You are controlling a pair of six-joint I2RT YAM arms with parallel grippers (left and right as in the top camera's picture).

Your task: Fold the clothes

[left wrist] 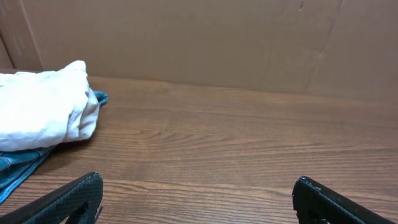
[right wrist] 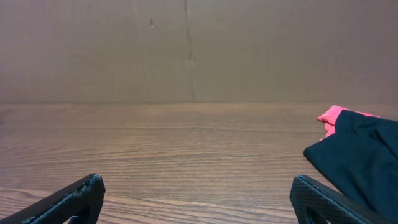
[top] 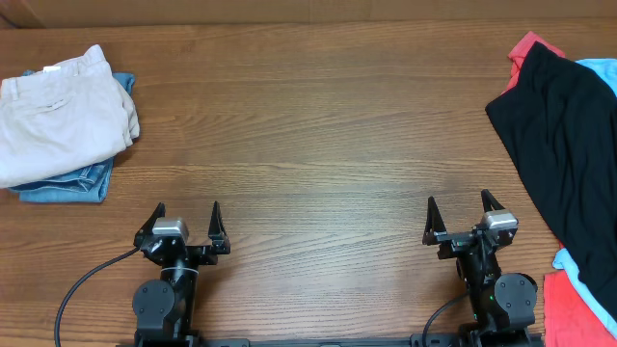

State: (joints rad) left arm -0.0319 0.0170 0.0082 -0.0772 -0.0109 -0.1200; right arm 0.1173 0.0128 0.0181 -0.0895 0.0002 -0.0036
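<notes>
Both arms sit parked along the near edge of the brown wooden table (top: 318,125), and that looks like a rest pose between garments. The left gripper (top: 188,224) and the right gripper (top: 459,217) each stand with jaws spread wide and nothing between them, fingers pointing toward the far edge. The clothes lie in two groups, apparently sorted by progress. At the left edge, near the far left corner, the pale beige khaki cloth shorts (top: 60,111) lie folded into a compact block on top of a folded blue denim garment (top: 67,183), so this reads as the finished stack. At the right edge lies a loose heap, likely waiting its turn: a black cloth garment (top: 564,135) draped across a red cloth garment (top: 574,304) and a light blue cloth garment (top: 600,69), all partly running off the picture. Counted, there are two grippers, two folded pieces on the left, and three unfolded pieces visible on the right; whether more hide beneath the black one I cannot tell.
</notes>
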